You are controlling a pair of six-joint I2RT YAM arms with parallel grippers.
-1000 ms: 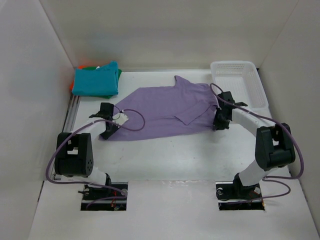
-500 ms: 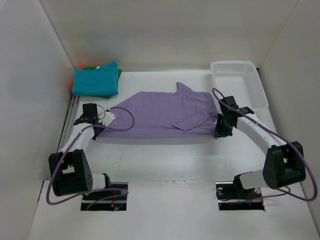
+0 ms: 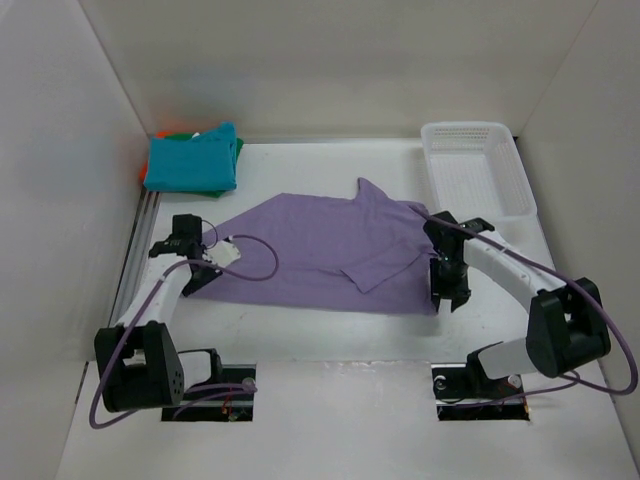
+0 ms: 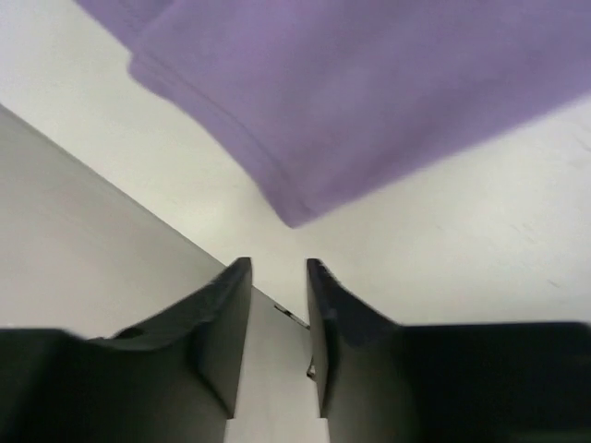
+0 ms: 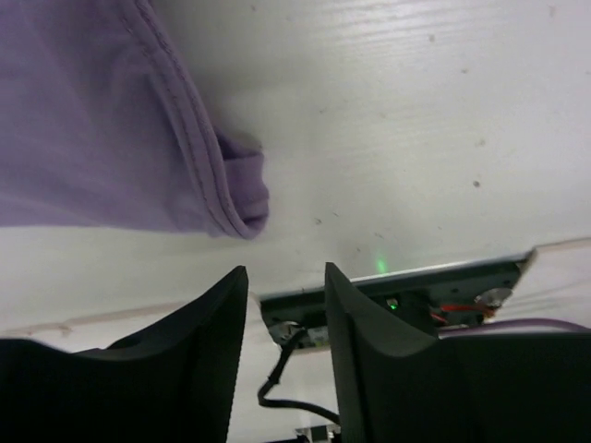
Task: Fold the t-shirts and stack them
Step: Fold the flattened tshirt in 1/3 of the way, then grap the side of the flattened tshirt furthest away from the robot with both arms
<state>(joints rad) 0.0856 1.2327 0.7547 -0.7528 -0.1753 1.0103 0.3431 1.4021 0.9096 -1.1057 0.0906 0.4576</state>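
Between the fingers of the left pincer [image 4: 279,268] nothing is pinched. They're spread, and a hem corner of the lavender t-shirt [image 4: 369,92] is seen lying just past the tips at 12 o'clock. Same deal at the right pincer [image 5: 284,272]: spread, empty, with a rolled hem corner at roughly 11 o'clock.

From above, the shirt is laid out mid-desk [image 3: 320,330], with the left pincer at its 8 o'clock corner and the right at its 4 o'clock corner, probably so the hem can be tugged flat before folding. One sleeve is flopped onto the body, so some smoothing is likely needed.

The teal t-shirt [image 3: 192,160] is stacked folded over the green t-shirt [image 3: 238,150] and orange t-shirt [image 3: 161,134] at 10 o'clock, presumably kept clear of the work area. The white basket [image 3: 470,128] is set at 2 o'clock.
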